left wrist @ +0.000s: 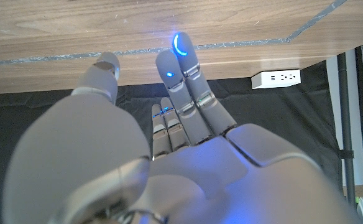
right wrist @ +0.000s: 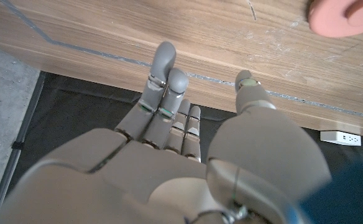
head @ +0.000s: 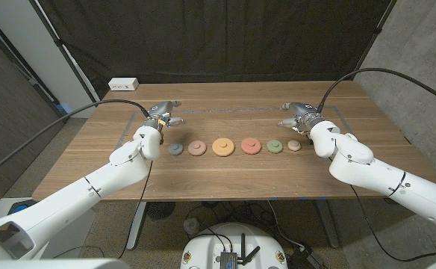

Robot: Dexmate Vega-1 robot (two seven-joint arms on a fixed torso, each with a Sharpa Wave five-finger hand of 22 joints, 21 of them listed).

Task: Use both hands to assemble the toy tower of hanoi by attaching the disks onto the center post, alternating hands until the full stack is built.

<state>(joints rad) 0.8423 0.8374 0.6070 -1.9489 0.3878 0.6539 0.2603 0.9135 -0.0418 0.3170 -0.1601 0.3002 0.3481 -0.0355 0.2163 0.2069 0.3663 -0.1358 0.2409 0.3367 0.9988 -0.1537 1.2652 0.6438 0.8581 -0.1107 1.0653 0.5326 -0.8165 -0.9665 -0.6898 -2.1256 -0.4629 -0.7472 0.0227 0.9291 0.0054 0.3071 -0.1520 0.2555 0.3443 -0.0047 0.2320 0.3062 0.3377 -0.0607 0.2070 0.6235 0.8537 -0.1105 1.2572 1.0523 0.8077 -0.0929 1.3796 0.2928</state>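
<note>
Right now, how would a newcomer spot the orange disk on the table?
On the wooden table, a row of six coloured disks lies between the two robot hands. The orange disk is third from the robot's left, between two pinkish ones, and looks the widest.

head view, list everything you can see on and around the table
table: 1, brown wood, centre
disks: 6, in a row between the hands: grey, dusty pink, orange, red, green, beige
power strip: 1, white, far left edge of table
curtain: 1, black, behind table
cables: 2, black, one along each arm
left hand: 1, grey, left of the row, holds nothing
right hand: 1, grey, right of the row, holds nothing
</note>
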